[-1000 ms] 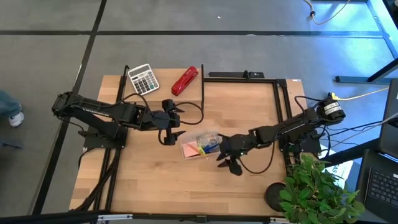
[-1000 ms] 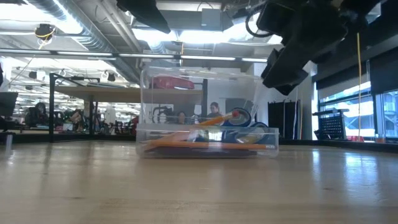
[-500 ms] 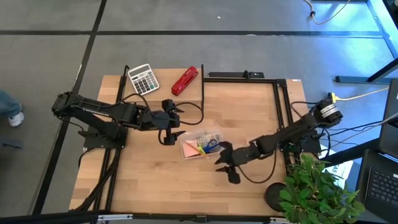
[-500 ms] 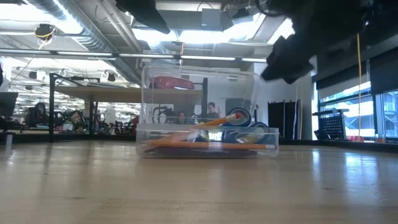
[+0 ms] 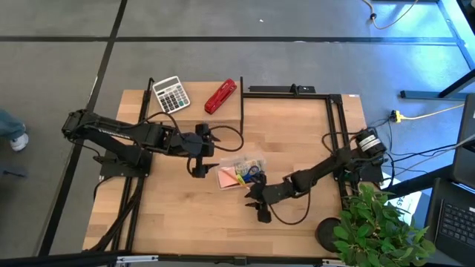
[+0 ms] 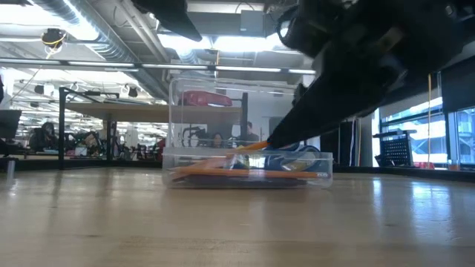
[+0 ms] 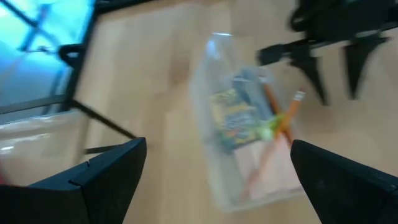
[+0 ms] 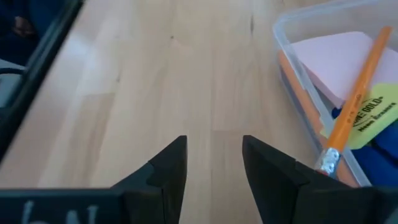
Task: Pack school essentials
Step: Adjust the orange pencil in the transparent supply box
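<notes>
A clear plastic box (image 5: 241, 171) stands on the wooden table near its middle. In it lie a pink sticky-note pad (image 8: 336, 67), orange pencils (image 8: 355, 104), blue-handled scissors (image 5: 254, 175) and a yellow-labelled piece (image 8: 375, 106). My left gripper (image 5: 199, 153) hovers open just left of the box, which shows between its fingers in the left wrist view (image 7: 249, 143). My right gripper (image 5: 257, 205) is open and low over bare table at the box's near side, with nothing between its fingers (image 8: 214, 158). In the low view the right arm (image 6: 349, 74) covers the box's upper right.
A white-grey calculator (image 5: 171, 94) and a red stapler (image 5: 221, 96) lie at the table's far left. A black frame (image 5: 289, 90) runs along the far and right sides. A potted plant (image 5: 375, 222) stands at the near right corner. Bare wood lies along the near edge.
My right gripper has swung toward the table's left and near edge and sunk lower, from beside the box's right end to its near side, turning a little as it went. Its fingers have stayed open. The box has not moved.
</notes>
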